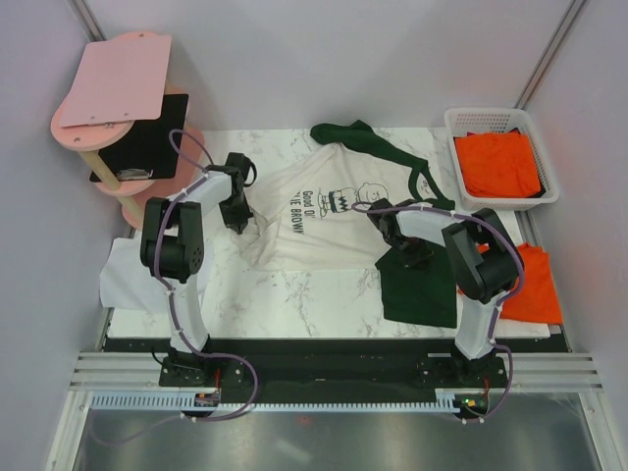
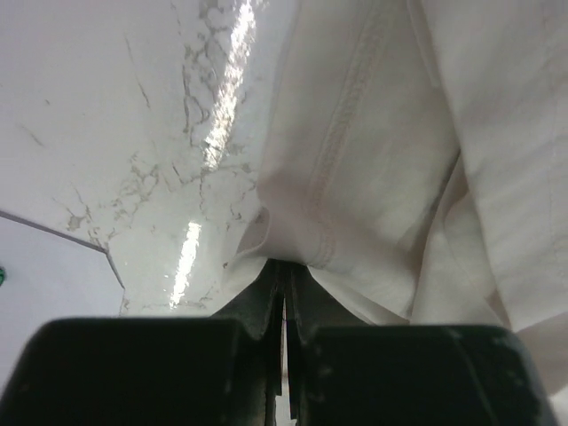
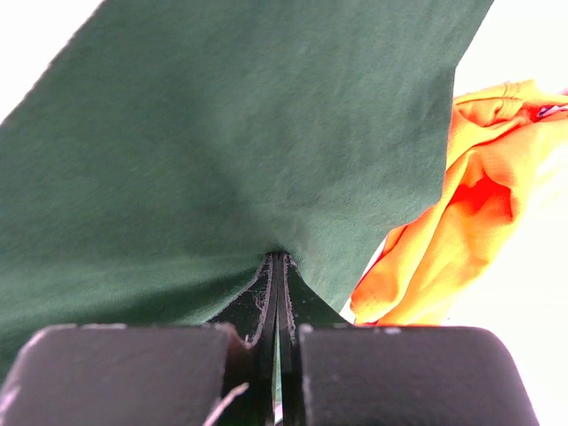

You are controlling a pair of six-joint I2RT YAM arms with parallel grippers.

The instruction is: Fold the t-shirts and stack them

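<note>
You're pinching the left claw (image 2: pixel 284 268) shut on the cream t-shirt (image 1: pixel 319 235) at its hem. The right claw (image 3: pixel 278 260) is clamping its dark green sleeve (image 3: pixel 222 133). The shirt is lying rumpled, print up, across the bench (image 1: pixel 285 294). One orange t-shirt (image 1: pixel 498 162) is sitting in the basket (image 1: pixel 488 114).

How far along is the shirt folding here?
Done: little; one orange shirt lies flat in the basket. In hand: the cream shirt, left gripper shut on its pale edge, right gripper on its green sleeve. Left: folding it, the second orange shirt, then stacking.
</note>
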